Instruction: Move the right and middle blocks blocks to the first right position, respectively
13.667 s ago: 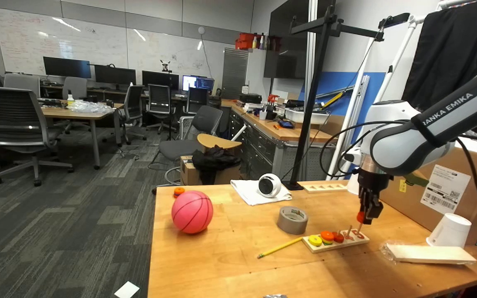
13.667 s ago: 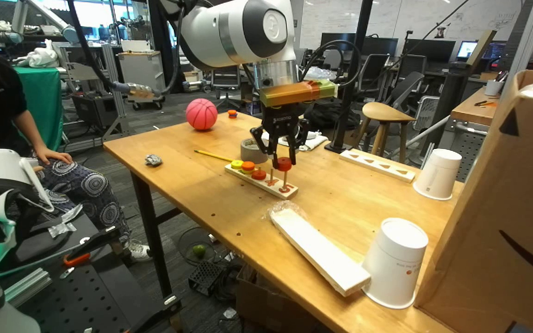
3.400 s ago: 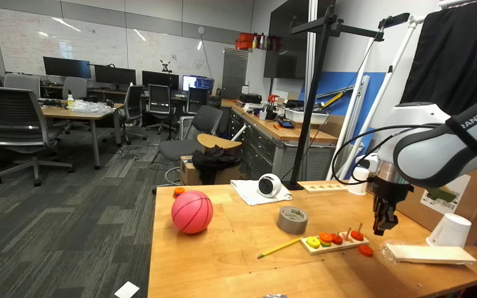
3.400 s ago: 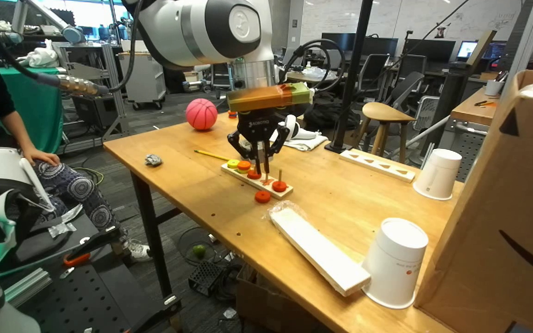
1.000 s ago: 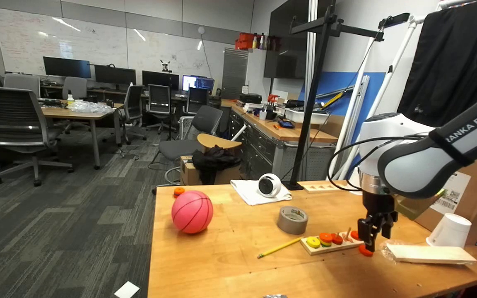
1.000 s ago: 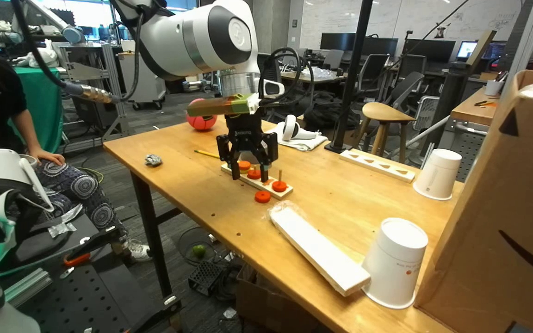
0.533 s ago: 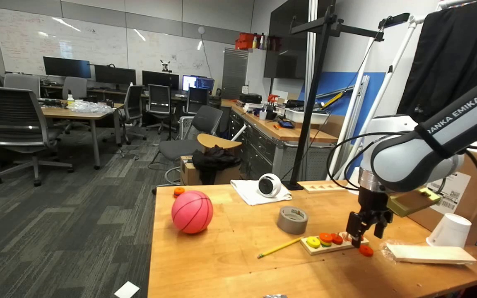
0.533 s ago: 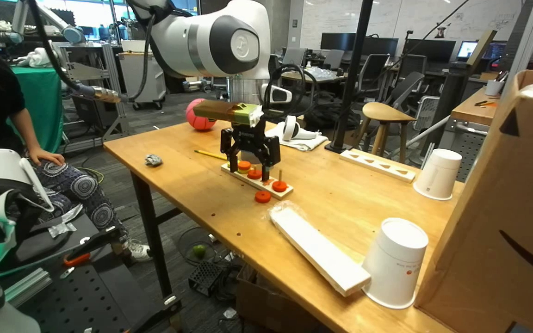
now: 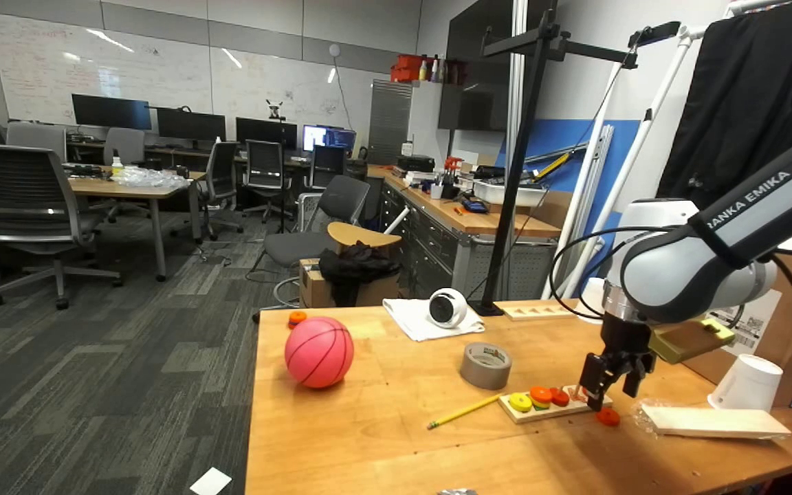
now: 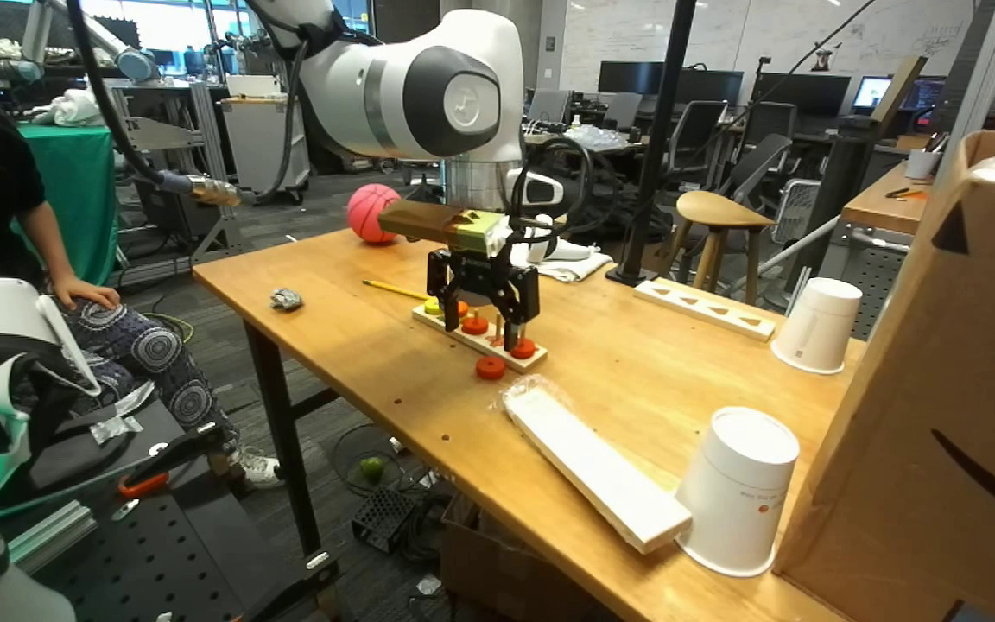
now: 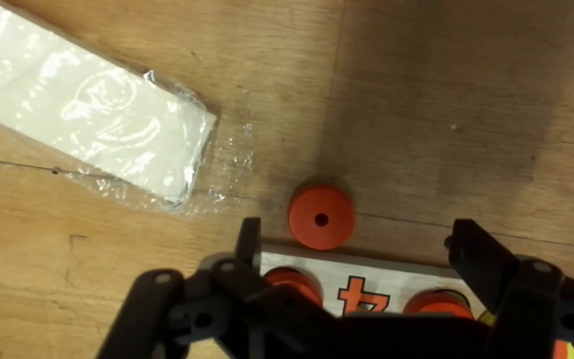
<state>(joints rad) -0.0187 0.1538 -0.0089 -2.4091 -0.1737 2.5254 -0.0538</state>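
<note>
A loose red-orange block, a disc with a centre hole, lies flat on the table against the side of the numbered peg board. Another red block sits on the board's end peg, partly covered by a finger. At mid-board there is a third red block, and beyond the bare peg's "4" it shows between them in the wrist view. An orange block is stacked further along. My gripper hangs over the board, jaws wide apart and holding nothing. In the wrist view the loose block appears between the fingertips, nearer the left one.
A plastic-wrapped wooden piece lies close to the loose block, beside a white cup. The tape roll, pencil and pink-red ball are farther along the table. A large cardboard box stands at one end.
In the oldest frames a red block was held above the end peg; now one is on that peg and one on the table. The jaws have since opened and moved slightly away from that peg.
</note>
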